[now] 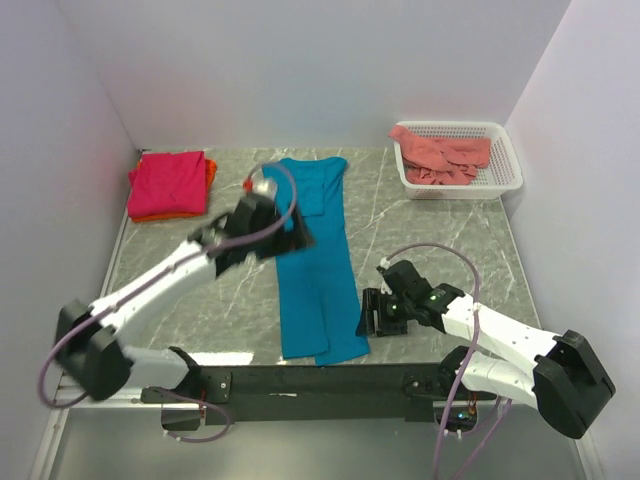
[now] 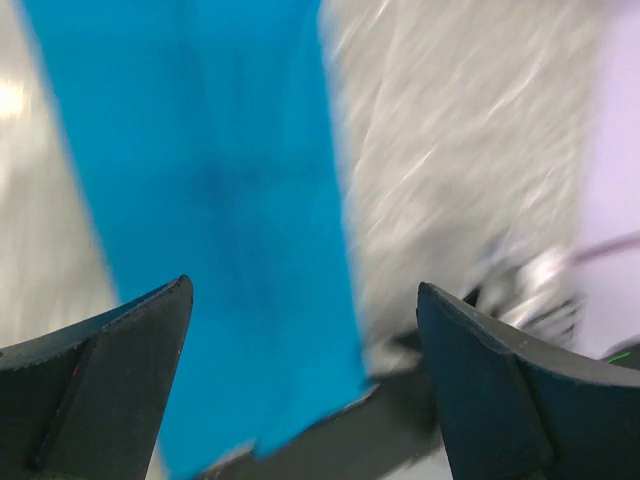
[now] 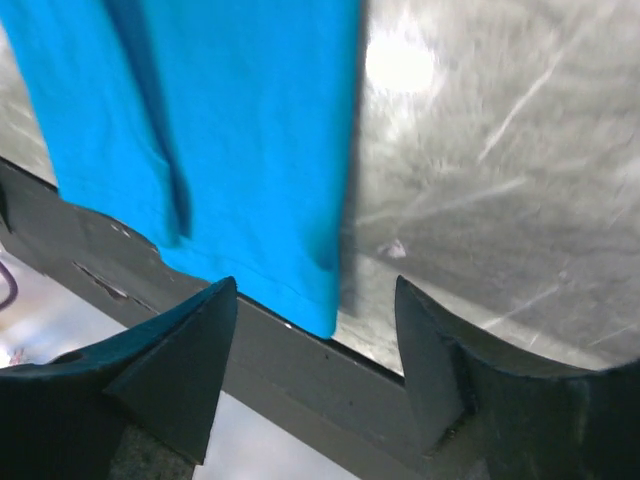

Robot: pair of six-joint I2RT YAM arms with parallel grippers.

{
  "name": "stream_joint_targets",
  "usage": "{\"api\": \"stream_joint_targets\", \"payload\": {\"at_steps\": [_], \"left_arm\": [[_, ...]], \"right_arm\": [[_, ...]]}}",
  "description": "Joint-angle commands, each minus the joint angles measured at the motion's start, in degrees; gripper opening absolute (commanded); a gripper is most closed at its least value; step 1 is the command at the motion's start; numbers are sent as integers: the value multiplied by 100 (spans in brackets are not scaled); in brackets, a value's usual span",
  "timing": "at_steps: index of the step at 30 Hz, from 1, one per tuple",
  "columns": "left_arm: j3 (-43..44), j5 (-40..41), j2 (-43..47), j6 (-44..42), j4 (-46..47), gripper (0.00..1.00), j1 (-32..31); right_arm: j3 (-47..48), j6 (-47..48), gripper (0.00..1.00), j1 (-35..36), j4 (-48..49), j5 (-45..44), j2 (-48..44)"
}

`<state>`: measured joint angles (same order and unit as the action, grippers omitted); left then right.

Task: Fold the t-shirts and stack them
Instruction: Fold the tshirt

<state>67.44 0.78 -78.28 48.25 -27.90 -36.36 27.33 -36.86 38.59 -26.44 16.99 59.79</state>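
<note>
A teal-blue t-shirt [image 1: 318,290] lies folded into a long narrow strip down the middle of the table, its near end at the front edge. My left gripper [image 1: 287,233] hovers open over the strip's upper part. In the left wrist view [image 2: 300,380] it is empty, with the blurred teal cloth [image 2: 210,200] below. My right gripper [image 1: 372,313] is open and empty just right of the strip's near end. The right wrist view [image 3: 315,330] shows the teal corner [image 3: 230,120] between its fingers. A magenta-pink shirt [image 1: 168,185] lies folded on an orange one [image 1: 210,170] at the back left. A salmon-pink shirt [image 1: 445,152] lies crumpled in the basket.
A white mesh basket [image 1: 510,165] stands at the back right corner. A dark rail [image 1: 320,378] runs along the table's front edge, also in the right wrist view [image 3: 330,380]. White walls close the left, back and right sides.
</note>
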Motion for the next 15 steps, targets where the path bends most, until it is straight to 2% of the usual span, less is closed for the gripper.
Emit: {"api": "stream_joint_targets", "payload": {"at_steps": [1,3,5,7,11,15], "left_arm": [[-1736,187,687,859,-347,99,-300],[-2346,-120,1059,1063,-190,99,-494],[-3085,-814,1411,1230,151,99,-714],[-3568,-947,1648,1580,232,100,-959],[-4028,-1377,1799,1924,732,91,-1259],[-4055,-1387,1501,2004,777,80,-1461]], "right_arm": [[-175,-119,68,-36,146,339,-117],[-342,-198,66,-27,244,514,-99],[-404,-251,61,-36,332,533,-64],[-509,-278,59,-36,472,638,-11],[-650,-365,56,-27,666,823,76],[-694,-383,51,-27,675,858,94]]}}
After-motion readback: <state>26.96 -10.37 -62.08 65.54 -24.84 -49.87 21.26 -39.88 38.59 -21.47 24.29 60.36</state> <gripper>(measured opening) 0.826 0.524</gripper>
